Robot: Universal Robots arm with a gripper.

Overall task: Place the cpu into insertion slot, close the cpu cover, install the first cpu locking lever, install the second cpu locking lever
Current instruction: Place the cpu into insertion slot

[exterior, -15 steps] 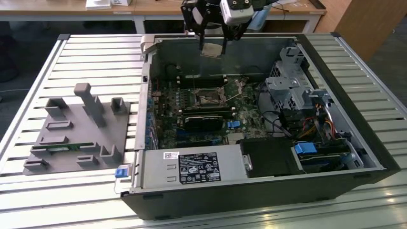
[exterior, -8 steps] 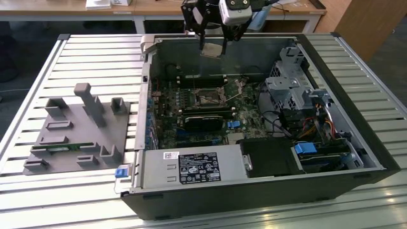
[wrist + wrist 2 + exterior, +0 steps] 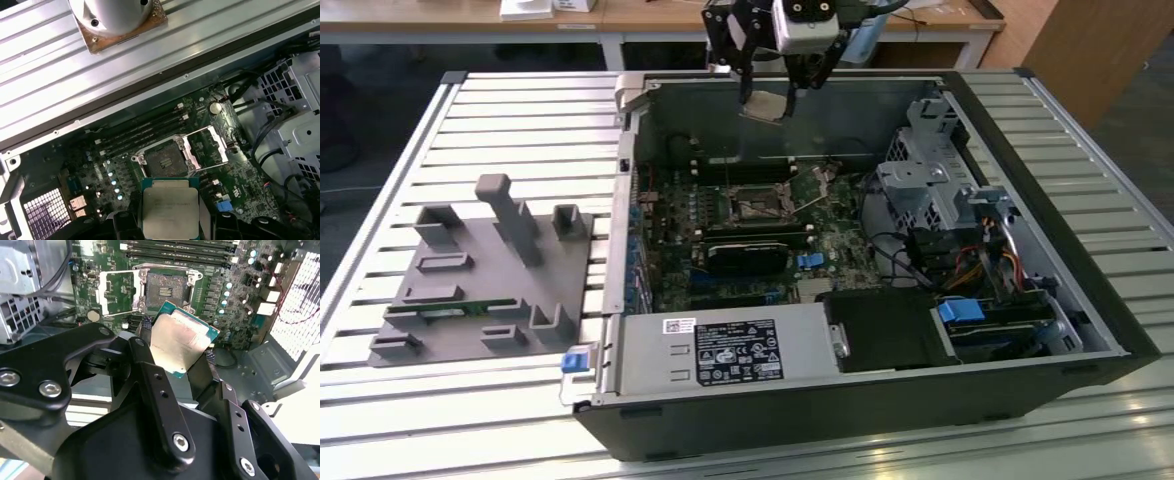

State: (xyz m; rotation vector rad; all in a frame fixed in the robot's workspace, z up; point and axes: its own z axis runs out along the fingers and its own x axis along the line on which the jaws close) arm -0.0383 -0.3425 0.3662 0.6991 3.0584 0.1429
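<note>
End effector (image 3: 177, 344) with cpu (image 3: 184, 336), socket (image 3: 165, 290) uncovered

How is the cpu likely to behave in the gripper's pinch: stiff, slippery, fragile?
The cpu looks like a thin rigid plate, so it is probably stiff and light. Its smooth metal top suggests it could slip, as the gripper pinches only its edges.

We are looking at an open computer case (image 3: 854, 410) lying on a slatted metal table (image 3: 520, 120). On the exterior view's left, a grey slotted fixture (image 3: 494, 270) is sitting on the table just beside the case. Inside, we are seeing a green motherboard (image 3: 674, 215), a labelled power supply box (image 3: 720, 350) and a metal drive cage (image 3: 921, 180). A coin cell (image 3: 215, 107) (image 3: 93, 315) is sitting on the board in both wrist views.
</note>
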